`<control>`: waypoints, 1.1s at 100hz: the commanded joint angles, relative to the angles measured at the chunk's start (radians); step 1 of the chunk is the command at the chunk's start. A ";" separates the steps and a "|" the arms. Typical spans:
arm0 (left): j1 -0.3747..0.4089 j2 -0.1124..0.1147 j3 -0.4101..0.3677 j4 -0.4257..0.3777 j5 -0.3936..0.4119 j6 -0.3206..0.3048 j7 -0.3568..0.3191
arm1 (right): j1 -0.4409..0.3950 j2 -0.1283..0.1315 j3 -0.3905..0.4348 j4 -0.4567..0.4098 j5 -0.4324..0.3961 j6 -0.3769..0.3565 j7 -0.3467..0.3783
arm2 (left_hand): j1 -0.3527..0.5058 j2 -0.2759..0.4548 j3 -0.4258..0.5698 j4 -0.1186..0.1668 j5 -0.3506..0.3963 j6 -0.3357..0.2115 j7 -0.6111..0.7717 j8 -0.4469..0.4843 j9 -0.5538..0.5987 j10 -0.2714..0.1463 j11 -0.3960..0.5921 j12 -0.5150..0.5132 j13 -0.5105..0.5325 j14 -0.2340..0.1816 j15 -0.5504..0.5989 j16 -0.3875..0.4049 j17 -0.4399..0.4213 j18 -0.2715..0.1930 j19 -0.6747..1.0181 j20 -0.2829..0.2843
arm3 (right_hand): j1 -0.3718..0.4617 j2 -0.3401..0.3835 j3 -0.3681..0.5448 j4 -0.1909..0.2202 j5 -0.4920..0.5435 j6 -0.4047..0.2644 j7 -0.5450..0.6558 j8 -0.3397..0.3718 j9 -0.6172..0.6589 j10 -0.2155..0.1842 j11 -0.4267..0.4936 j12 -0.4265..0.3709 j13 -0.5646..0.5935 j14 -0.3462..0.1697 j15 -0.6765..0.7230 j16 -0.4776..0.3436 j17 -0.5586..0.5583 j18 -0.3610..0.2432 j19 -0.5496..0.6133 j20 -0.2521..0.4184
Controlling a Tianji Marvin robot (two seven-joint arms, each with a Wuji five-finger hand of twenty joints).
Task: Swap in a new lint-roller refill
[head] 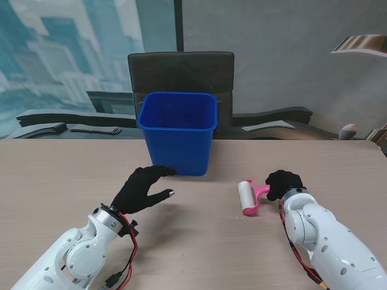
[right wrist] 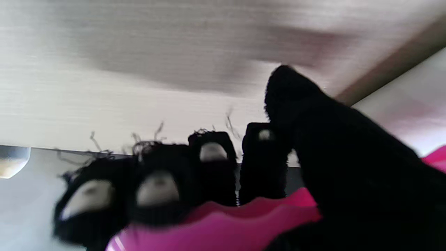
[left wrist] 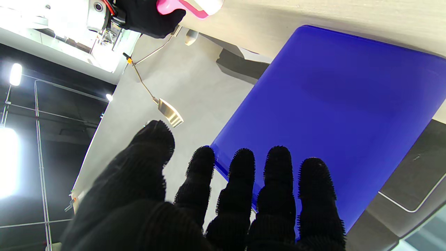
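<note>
The left hand (head: 143,188) is raised over the table (head: 54,181), its black-gloved fingers (left wrist: 275,181) spread and straight, holding nothing; the fingertips reach toward the near left corner of the bin (head: 178,132). The left arm (head: 78,254) slants up from the table's near edge.

The right hand (head: 283,183) lies low on the table's right half, fingers (right wrist: 212,160) curled round the pink handle (right wrist: 223,223) of the roller (head: 250,196). The roller rests on the table just left of that hand, its white roll (head: 247,197) pointing left, well apart from the left hand and nearer to me than the bin.

The bin is smooth blue plastic, square with rounded corners, standing at the table's far edge. The gloves are knitted and fuzzy, worn through at the right fingertips. The table is pale wood grain. The right wrist view is blurred.
</note>
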 commanded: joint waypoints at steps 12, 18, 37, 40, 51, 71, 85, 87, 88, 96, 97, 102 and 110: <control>0.000 -0.003 0.004 -0.004 -0.001 0.005 -0.015 | -0.037 0.005 0.037 -0.040 0.009 -0.056 0.088 | -0.002 0.041 0.005 0.011 0.003 -0.017 0.010 0.015 -0.015 0.015 -0.002 -0.015 -0.025 -0.004 -0.015 0.004 -0.004 -0.006 -0.016 0.019 | 0.025 -0.057 -0.072 -0.089 -0.167 0.038 -0.191 -0.317 -0.216 0.134 -0.255 -0.222 -0.138 -0.013 -0.481 -0.189 -0.306 -0.013 -0.183 0.041; -0.003 -0.002 0.007 0.000 0.002 0.006 -0.015 | -0.044 0.007 0.045 -0.047 0.005 -0.067 0.100 | 0.000 0.015 0.010 0.012 0.003 -0.025 0.014 0.017 -0.014 0.016 0.000 -0.015 -0.023 -0.005 -0.013 0.004 -0.001 -0.005 -0.015 0.019 | 0.002 -0.044 -0.073 -0.084 -0.187 0.069 -0.293 -0.325 -0.289 0.138 -0.325 -0.296 -0.235 0.014 -0.600 -0.185 -0.425 0.008 -0.273 0.074; -0.010 -0.002 0.013 0.006 0.006 0.012 -0.016 | -0.064 0.014 0.067 -0.066 -0.025 -0.100 0.127 | -0.042 -0.035 0.084 0.006 -0.002 -0.026 0.021 0.017 -0.014 0.015 0.000 -0.015 -0.022 -0.005 -0.013 0.003 0.003 -0.002 -0.016 0.017 | -0.095 0.014 -0.076 0.011 -0.273 0.113 -0.598 -0.296 -0.493 0.140 -0.496 -0.452 -0.512 0.047 -0.853 -0.249 -0.724 0.037 -0.514 0.089; -0.010 -0.002 0.013 0.007 0.006 0.012 -0.016 | -0.067 0.015 0.070 -0.069 -0.030 -0.104 0.126 | -0.044 -0.036 0.086 0.004 -0.002 -0.025 0.021 0.017 -0.014 0.016 0.000 -0.015 -0.022 -0.004 -0.013 0.003 0.003 -0.002 -0.016 0.017 | -0.110 0.023 -0.087 0.008 -0.304 0.139 -0.647 -0.322 -0.514 0.139 -0.506 -0.464 -0.544 0.050 -0.876 -0.257 -0.751 0.038 -0.541 0.088; -0.011 -0.002 0.013 0.008 0.006 0.013 -0.017 | -0.083 0.017 0.086 -0.083 -0.054 -0.124 0.128 | -0.053 -0.040 0.090 0.001 -0.003 -0.021 0.017 0.015 -0.016 0.017 -0.002 -0.016 -0.024 -0.004 -0.015 0.003 0.002 -0.002 -0.017 0.016 | -0.185 0.072 -0.131 -0.016 -0.431 0.218 -0.820 -0.450 -0.634 0.140 -0.543 -0.489 -0.684 0.052 -0.958 -0.290 -0.855 0.040 -0.641 0.080; -0.013 -0.003 0.013 0.008 0.005 0.014 -0.012 | -0.124 0.013 0.127 -0.120 -0.065 -0.145 0.086 | -0.065 -0.045 0.095 -0.004 -0.004 -0.018 0.007 0.009 -0.017 0.016 -0.004 -0.016 -0.026 -0.004 -0.018 0.001 0.001 -0.002 -0.019 0.014 | -0.233 0.135 -0.167 -0.024 -0.538 0.216 -0.861 -0.494 -0.766 0.151 -0.580 -0.513 -0.782 0.056 -1.020 -0.323 -0.926 0.041 -0.722 0.066; -0.009 -0.009 0.005 -0.009 -0.007 0.024 0.005 | -0.183 -0.001 0.194 -0.201 -0.056 -0.168 0.016 | -0.069 -0.042 0.096 -0.004 -0.001 -0.012 0.005 0.008 -0.017 0.018 -0.003 -0.016 -0.026 -0.003 -0.018 0.002 0.000 -0.002 -0.022 0.013 | -0.226 0.167 -0.208 -0.012 -0.536 0.210 -0.840 -0.499 -0.768 0.153 -0.584 -0.531 -0.766 0.065 -1.019 -0.328 -0.923 0.050 -0.731 0.072; -0.009 -0.010 0.004 -0.012 -0.012 0.027 0.006 | -0.190 -0.003 0.203 -0.218 -0.046 -0.174 0.011 | -0.070 -0.041 0.096 -0.005 0.000 -0.012 0.005 0.008 -0.016 0.018 -0.003 -0.016 -0.026 -0.003 -0.018 0.002 0.000 -0.001 -0.022 0.012 | -0.224 0.167 -0.209 -0.011 -0.533 0.210 -0.838 -0.499 -0.766 0.153 -0.583 -0.531 -0.766 0.065 -1.019 -0.328 -0.923 0.051 -0.731 0.072; -0.009 -0.011 0.003 -0.014 -0.015 0.028 0.006 | -0.193 -0.005 0.208 -0.226 -0.040 -0.178 0.009 | -0.070 -0.041 0.096 -0.005 0.001 -0.011 0.006 0.009 -0.016 0.017 -0.003 -0.015 -0.026 -0.002 -0.018 0.002 0.000 -0.001 -0.022 0.012 | -0.222 0.167 -0.209 -0.010 -0.533 0.210 -0.838 -0.500 -0.766 0.153 -0.583 -0.531 -0.766 0.065 -1.019 -0.328 -0.922 0.051 -0.731 0.072; -0.011 -0.015 0.003 -0.026 -0.046 0.041 0.003 | -0.217 -0.012 0.242 -0.290 -0.005 -0.218 -0.007 | -0.071 -0.036 0.094 -0.005 0.004 -0.010 0.006 0.010 -0.011 0.017 -0.002 -0.015 -0.024 -0.002 -0.018 0.002 0.000 -0.001 -0.022 0.012 | -0.220 0.175 -0.214 -0.007 -0.529 0.209 -0.832 -0.500 -0.761 0.153 -0.581 -0.533 -0.756 0.063 -1.015 -0.327 -0.917 0.049 -0.730 0.074; -0.011 -0.016 0.003 -0.028 -0.050 0.043 0.002 | -0.219 -0.013 0.245 -0.297 -0.001 -0.223 -0.011 | -0.069 -0.037 0.094 -0.005 0.004 -0.009 0.007 0.010 -0.011 0.018 -0.002 -0.015 -0.024 -0.001 -0.018 0.002 0.000 -0.001 -0.022 0.012 | -0.219 0.174 -0.214 -0.007 -0.527 0.208 -0.831 -0.500 -0.758 0.152 -0.581 -0.533 -0.754 0.064 -1.014 -0.326 -0.915 0.050 -0.729 0.074; -0.012 -0.018 0.005 -0.037 -0.071 0.055 -0.001 | -0.228 -0.019 0.257 -0.329 0.014 -0.250 -0.034 | -0.071 -0.037 0.092 -0.005 0.006 -0.007 0.007 0.011 -0.009 0.017 -0.002 -0.015 -0.023 -0.001 -0.018 0.002 0.000 -0.001 -0.022 0.012 | -0.217 0.177 -0.214 -0.004 -0.519 0.205 -0.824 -0.499 -0.748 0.149 -0.578 -0.533 -0.742 0.064 -1.010 -0.325 -0.904 0.049 -0.726 0.076; -0.010 -0.023 0.011 -0.051 -0.108 0.085 -0.006 | -0.236 -0.029 0.260 -0.373 0.059 -0.280 -0.069 | -0.071 -0.051 0.091 -0.004 0.007 -0.006 0.007 0.012 -0.015 0.016 -0.005 -0.016 -0.025 -0.005 -0.020 0.001 0.000 -0.001 -0.022 0.012 | -0.208 0.177 -0.210 0.003 -0.514 0.202 -0.815 -0.496 -0.730 0.146 -0.576 -0.533 -0.721 0.071 -1.005 -0.324 -0.885 0.051 -0.720 0.079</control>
